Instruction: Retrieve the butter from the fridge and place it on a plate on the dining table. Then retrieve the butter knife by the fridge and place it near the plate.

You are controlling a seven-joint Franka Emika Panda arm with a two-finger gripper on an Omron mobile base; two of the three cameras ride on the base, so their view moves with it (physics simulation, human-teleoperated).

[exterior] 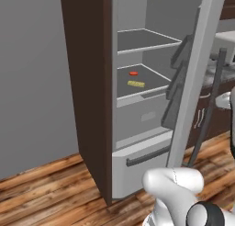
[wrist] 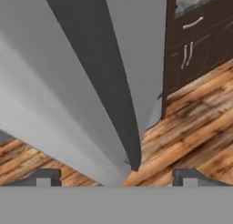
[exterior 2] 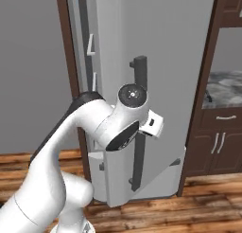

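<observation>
While the hand (wrist: 116, 175) sits at the fridge door (exterior 2: 160, 85), its two finger tips stand wide apart in the hand view with the dark bar handle (wrist: 98, 77) running up between them; the fingers are spread and pinch nothing. From the right base view the wrist sits close against that handle (exterior 2: 140, 123), on the outer face of the door.

The fridge (exterior: 137, 105) stands open, its door swung well out from the cabinet body. Inside, the butter (exterior: 136, 84) lies on the middle shelf (exterior: 151, 76), just in front of a small red item (exterior: 133, 73). The shelf above it is bare. Below the shelves the lower drawer (exterior: 142, 163) is closed.

Assessment: opening the fridge is done. Everything else remains: the butter is not yet grasped, and the transfer to the plate and the butter-knife retrieval are not started.
</observation>
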